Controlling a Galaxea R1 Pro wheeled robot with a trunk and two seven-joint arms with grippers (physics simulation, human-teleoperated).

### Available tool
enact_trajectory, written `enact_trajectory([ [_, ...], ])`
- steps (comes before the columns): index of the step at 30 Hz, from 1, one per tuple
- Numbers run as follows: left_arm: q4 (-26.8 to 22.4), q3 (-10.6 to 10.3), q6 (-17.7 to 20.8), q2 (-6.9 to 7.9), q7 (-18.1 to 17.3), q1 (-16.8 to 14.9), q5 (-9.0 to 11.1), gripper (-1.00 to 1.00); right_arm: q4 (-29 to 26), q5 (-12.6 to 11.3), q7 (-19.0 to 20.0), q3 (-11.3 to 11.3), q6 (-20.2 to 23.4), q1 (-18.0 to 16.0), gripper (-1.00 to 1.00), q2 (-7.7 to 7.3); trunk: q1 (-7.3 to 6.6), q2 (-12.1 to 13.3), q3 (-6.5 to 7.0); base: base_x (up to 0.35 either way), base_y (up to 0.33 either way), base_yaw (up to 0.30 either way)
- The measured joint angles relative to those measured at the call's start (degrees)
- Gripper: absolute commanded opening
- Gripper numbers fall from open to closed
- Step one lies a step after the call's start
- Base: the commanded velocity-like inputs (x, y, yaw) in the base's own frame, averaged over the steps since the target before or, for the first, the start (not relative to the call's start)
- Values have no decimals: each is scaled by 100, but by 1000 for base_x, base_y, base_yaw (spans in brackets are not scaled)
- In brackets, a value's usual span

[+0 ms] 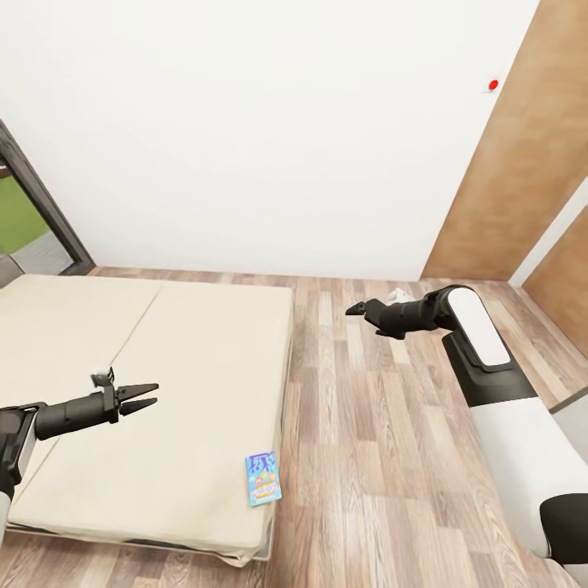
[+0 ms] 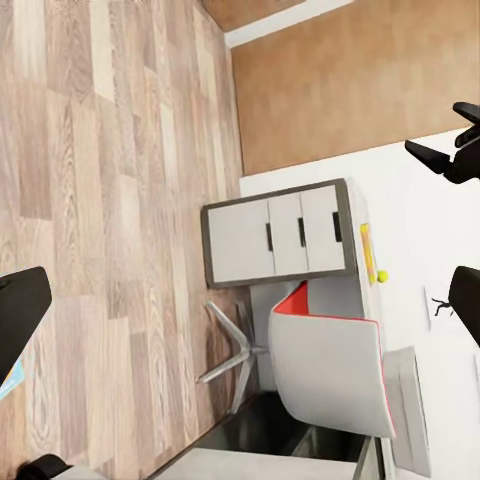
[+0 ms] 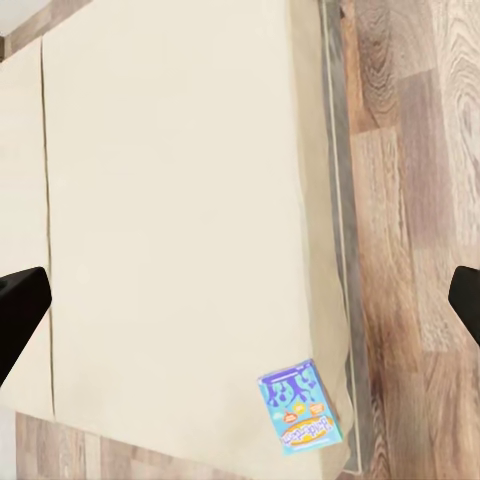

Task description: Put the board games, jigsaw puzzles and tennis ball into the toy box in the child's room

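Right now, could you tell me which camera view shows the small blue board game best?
The right wrist view: the blue board game appears large and whole, lying at the bed corner. The head view shows it smaller. In the left wrist view, a sliver at the edge may be it.

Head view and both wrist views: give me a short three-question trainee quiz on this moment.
1. True or false: the blue box lies on the bed near its edge.
2. The right gripper hangs over: A) floor B) bed C) table?
3. Fill in: the left gripper's fingers are ____.

Key: 1 true; 2 A; 3 open.
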Motion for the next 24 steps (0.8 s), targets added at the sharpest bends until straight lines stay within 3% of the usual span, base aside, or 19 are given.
enact_trajectory([
  [24, 0, 8, -5, 0, 0, 0, 0, 100, 0, -7, -1, 2, 0, 32, 100, 8, 0, 0, 227, 0, 0, 0],
])
